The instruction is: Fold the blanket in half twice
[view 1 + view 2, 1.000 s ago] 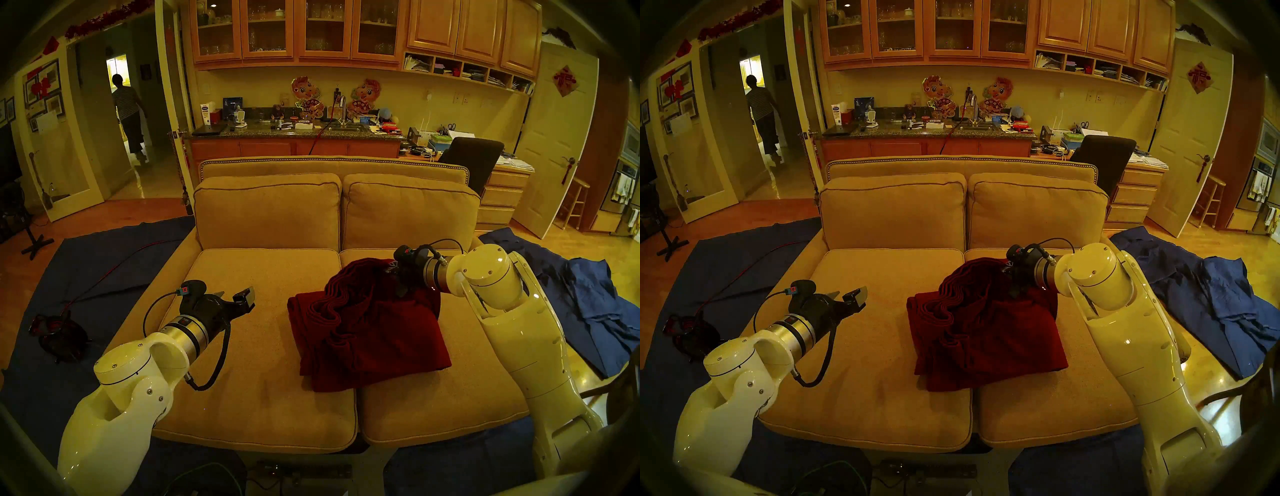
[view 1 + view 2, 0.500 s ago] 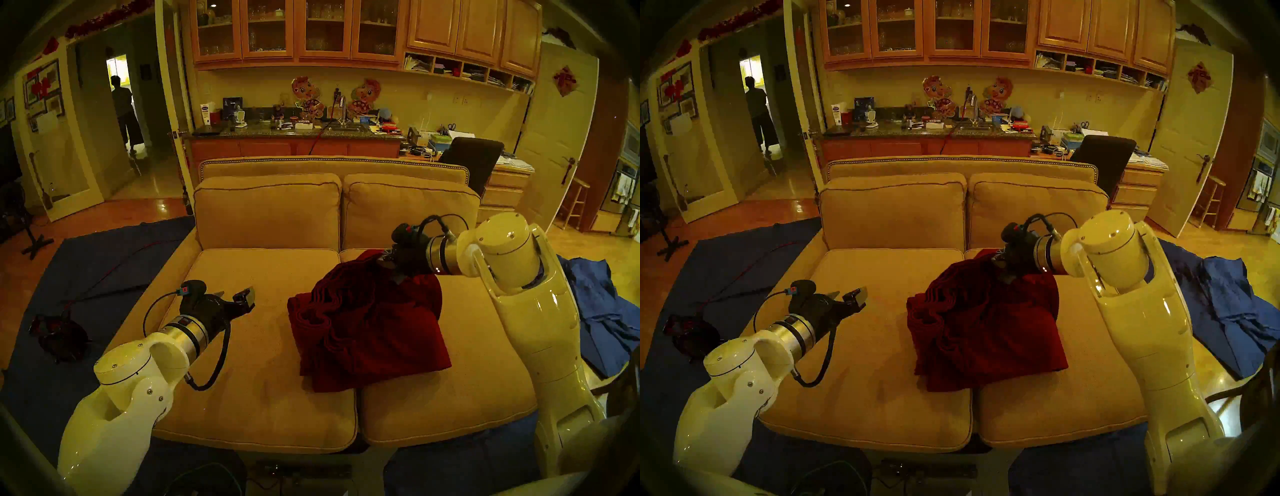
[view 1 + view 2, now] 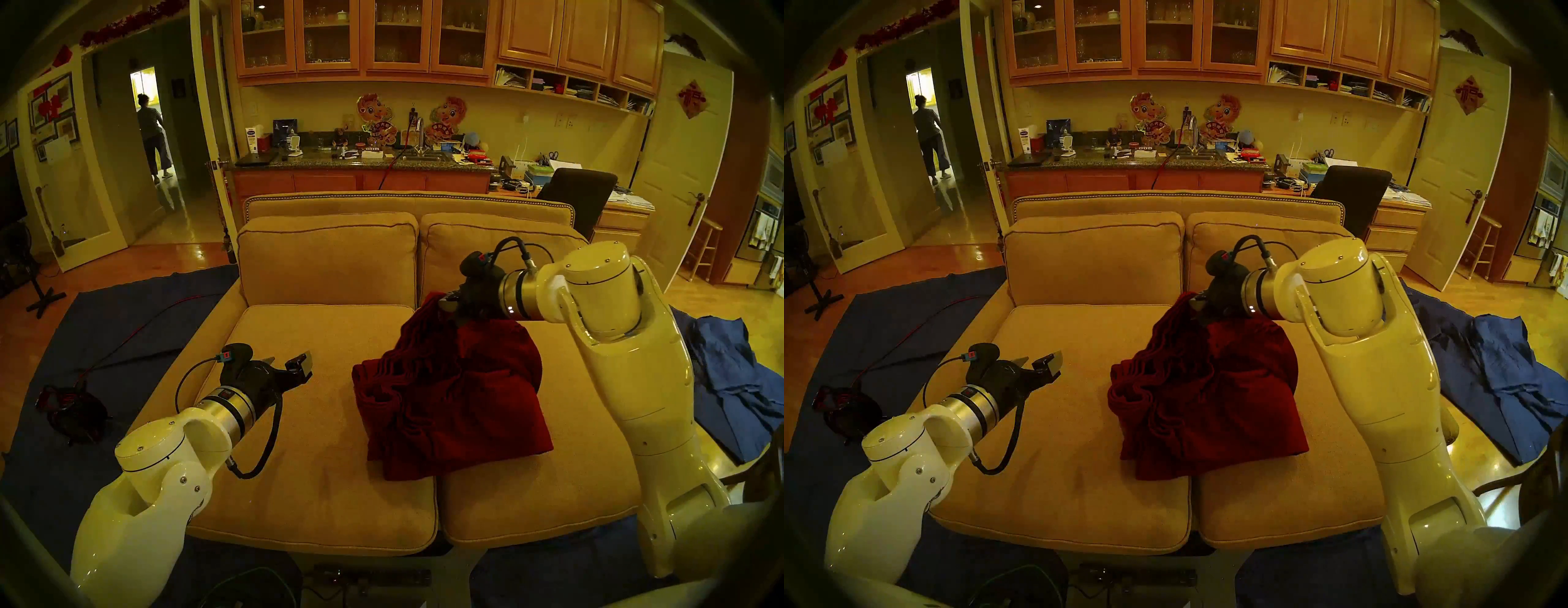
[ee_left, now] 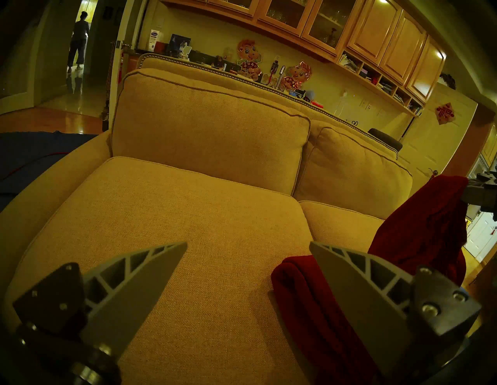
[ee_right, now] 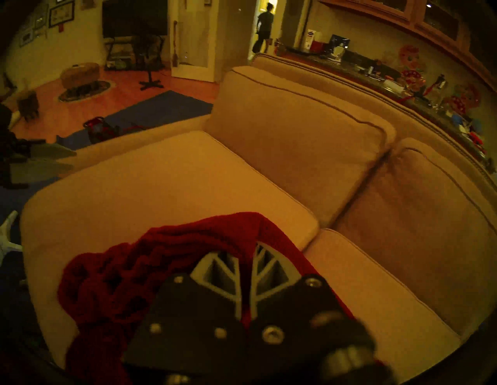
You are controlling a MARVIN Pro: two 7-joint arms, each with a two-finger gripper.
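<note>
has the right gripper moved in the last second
Yes. The right gripper, shut on the blanket, rose and shifted left against the sofa's back cushion.

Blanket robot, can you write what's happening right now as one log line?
right gripper: jaws shut on blanket, one edge lifted | left gripper: jaws open, empty, over sofa | blanket: mostly bunched on seat

Sofa: tan fabric two-seat sofa (image 3: 1081, 424) with two back cushions.
Blanket: thick dark red plush blanket (image 3: 1208, 403) bunched across the seam between the seat cushions, one corner pulled up into a peak.
Right gripper (image 3: 1194, 305): clamped on that raised corner.
Left gripper (image 3: 1038, 366): jaws apart, above the left seat cushion, apart from the blanket.
Floor: dark blue cloths (image 3: 1505, 373) beside the sofa.
</note>
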